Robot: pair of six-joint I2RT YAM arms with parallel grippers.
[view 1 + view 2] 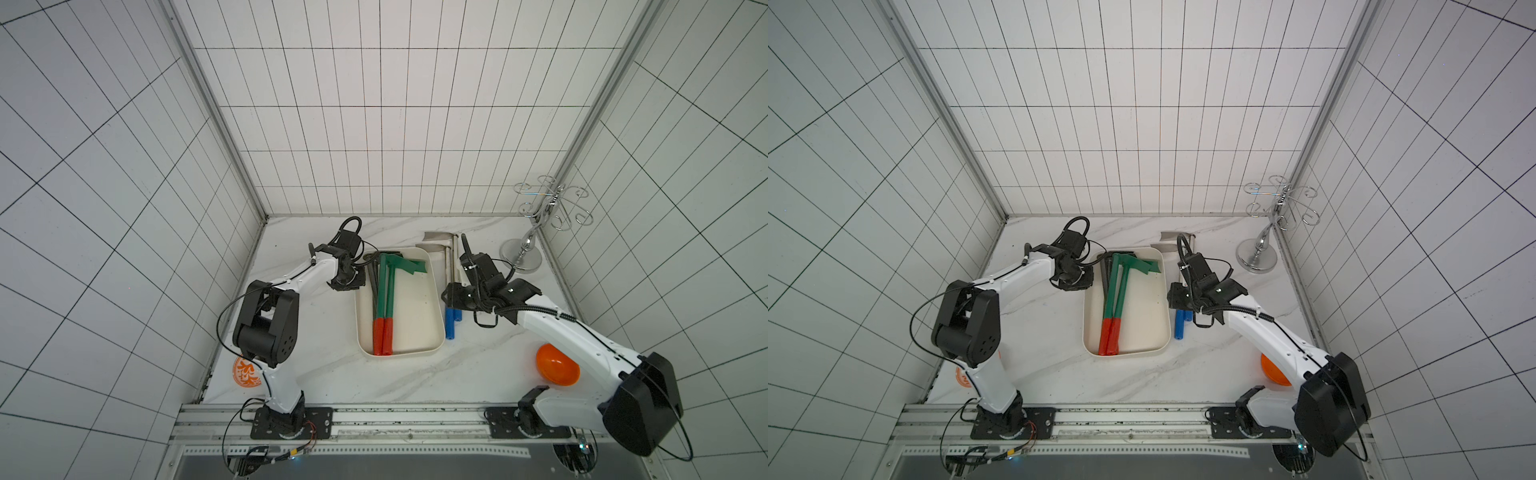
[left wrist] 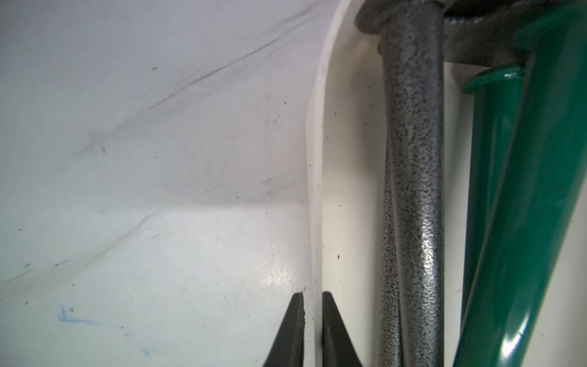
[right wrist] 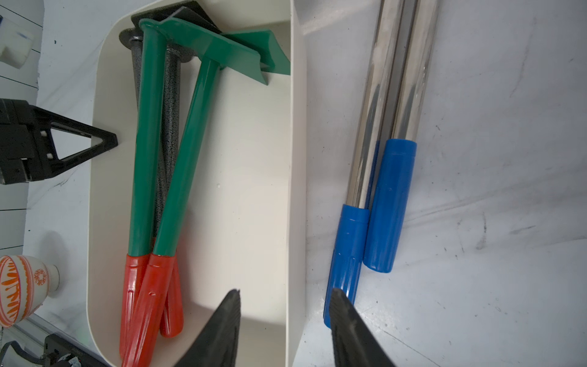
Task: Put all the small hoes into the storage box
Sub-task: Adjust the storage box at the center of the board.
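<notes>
Marble table (image 1: 324, 374) between tiled walls (image 1: 395, 124). I see the box (image 1: 415, 316) at centre, holding two green hoes (image 1: 390, 286) with red grips and grey hoes (image 2: 413, 159) along its left side. Two steel hoes (image 3: 390, 95) with blue grips lie on the table just right of the box, side by side and touching. My left gripper (image 2: 313, 295) is clenched on the box's left wall near its far end; my right gripper (image 3: 286, 290) hangs with jaws apart over the right wall, grasping nothing
</notes>
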